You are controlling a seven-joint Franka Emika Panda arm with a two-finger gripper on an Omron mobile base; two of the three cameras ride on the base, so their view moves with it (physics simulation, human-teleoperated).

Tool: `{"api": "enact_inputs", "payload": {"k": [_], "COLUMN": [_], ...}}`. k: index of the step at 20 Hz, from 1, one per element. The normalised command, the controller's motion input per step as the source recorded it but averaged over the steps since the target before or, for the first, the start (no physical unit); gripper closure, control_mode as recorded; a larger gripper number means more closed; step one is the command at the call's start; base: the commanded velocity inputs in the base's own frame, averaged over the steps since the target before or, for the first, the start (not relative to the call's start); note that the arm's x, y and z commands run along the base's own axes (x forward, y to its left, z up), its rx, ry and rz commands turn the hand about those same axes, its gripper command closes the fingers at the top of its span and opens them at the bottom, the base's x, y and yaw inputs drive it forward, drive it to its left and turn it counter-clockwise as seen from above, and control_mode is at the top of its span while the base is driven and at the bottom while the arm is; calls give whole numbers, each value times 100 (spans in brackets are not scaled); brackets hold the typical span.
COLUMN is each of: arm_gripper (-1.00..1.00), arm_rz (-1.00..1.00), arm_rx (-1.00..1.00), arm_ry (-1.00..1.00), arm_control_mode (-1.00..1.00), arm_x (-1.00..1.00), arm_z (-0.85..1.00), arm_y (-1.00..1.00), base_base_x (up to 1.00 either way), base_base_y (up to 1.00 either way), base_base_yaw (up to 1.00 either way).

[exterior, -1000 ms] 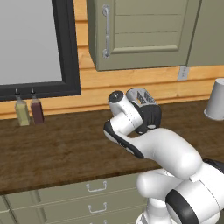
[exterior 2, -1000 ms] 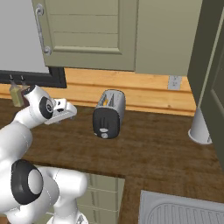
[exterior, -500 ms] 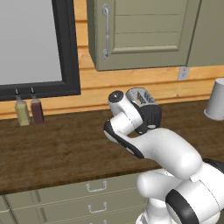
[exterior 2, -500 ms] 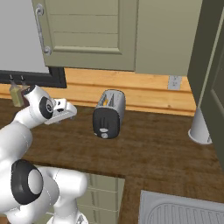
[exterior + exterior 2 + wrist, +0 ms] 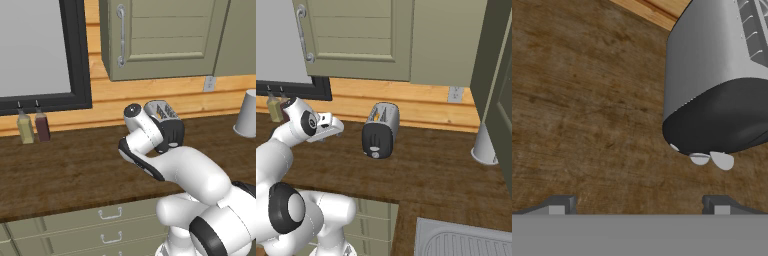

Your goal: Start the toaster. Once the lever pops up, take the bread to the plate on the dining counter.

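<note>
A dark wood counter (image 5: 65, 165) runs under an orange wood wall strip. Two small bottles (image 5: 33, 126), one yellowish and one dark red, stand side by side at the wall, below a black-framed window (image 5: 40, 50). A grey-green cabinet (image 5: 160, 35) with a metal handle (image 5: 120, 35) hangs above. A white outlet (image 5: 455, 93) is on the wall. A pale grey cylinder (image 5: 485, 146) stands at the right. A sink (image 5: 466, 240) shows at the bottom right corner.
</note>
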Motion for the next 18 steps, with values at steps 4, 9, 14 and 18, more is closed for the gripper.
{"api": "enact_inputs", "payload": {"k": [4, 9, 14, 18], "arm_gripper": [-100, -100, -100, -100], "arm_rz": [0, 0, 0, 0], "arm_rx": [0, 0, 0, 0], "arm_ry": [0, 0, 0, 0], "arm_control_mode": [-100, -100, -100, -100], "arm_x": [0, 0, 0, 0], "arm_z": [0, 0, 0, 0], "arm_y": [0, 0, 0, 0], "base_base_x": [0, 0, 0, 0], "base_base_y": [0, 0, 0, 0], "base_base_yaw": [0, 0, 0, 0]}}
